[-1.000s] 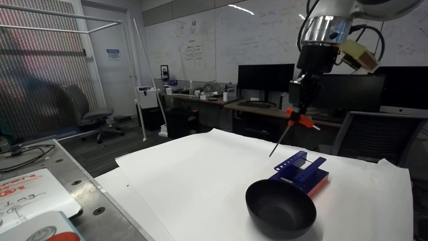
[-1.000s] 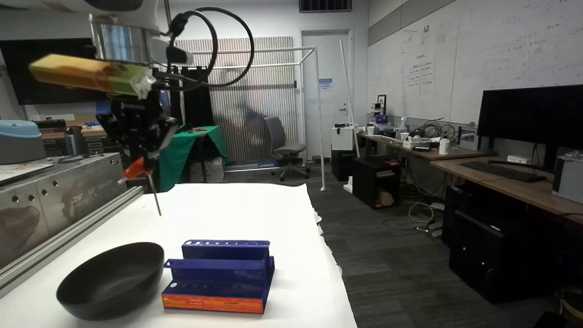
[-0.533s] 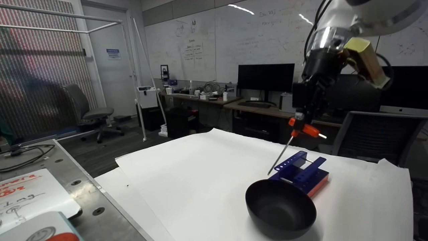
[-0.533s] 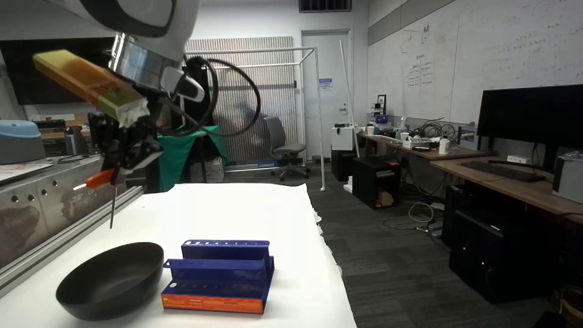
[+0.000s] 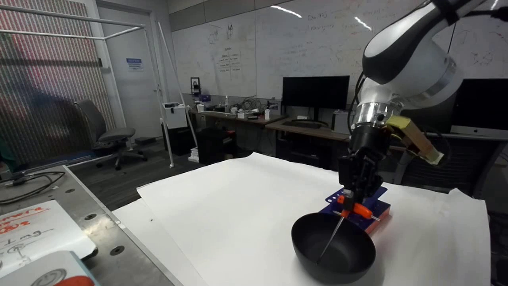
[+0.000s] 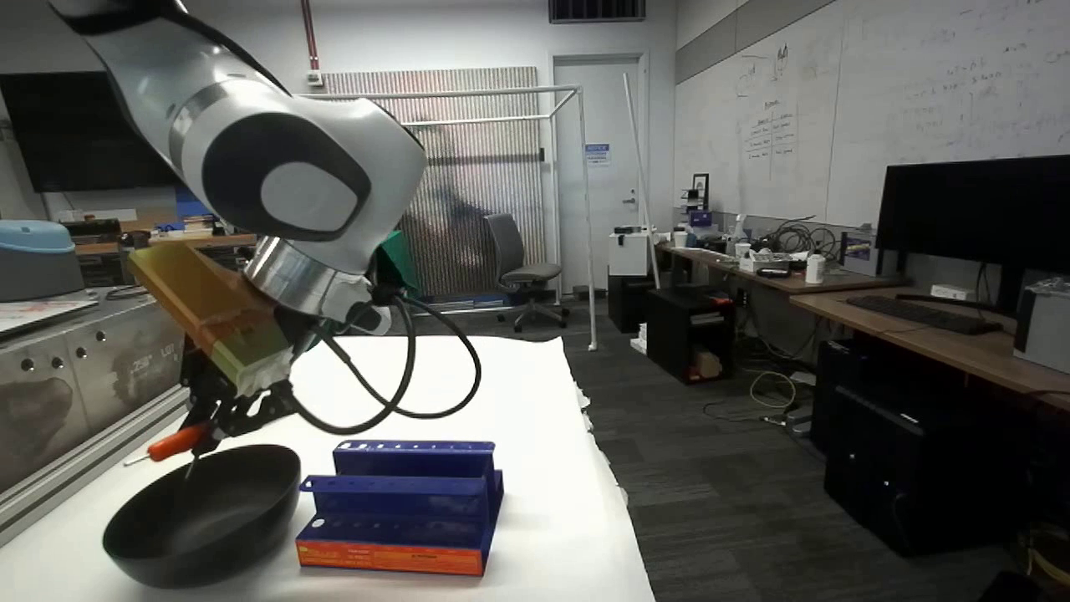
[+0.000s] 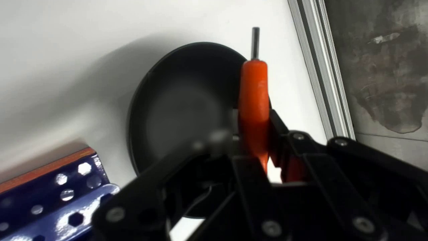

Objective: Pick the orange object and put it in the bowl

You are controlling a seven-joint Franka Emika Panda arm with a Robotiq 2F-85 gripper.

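the door sign (image 5: 134,64) reads "notice", the metal slab (image 6: 94,386) ".250".

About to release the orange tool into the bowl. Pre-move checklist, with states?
1. Grip: ok. The end effector is closed on the orange object.
2. Its shaft in the bowl: ok, it dips inside in both exterior views.
3. Its handle fully over the bowl: not ok, the silver end extends past it in the wrist view.
4. Contact with the bowl's bottom: cannot tell.
5. Bowl stance: ok, open side up on the white sheet.
6. Handle clear of the blue rack: ok, well apart in the wrist view.
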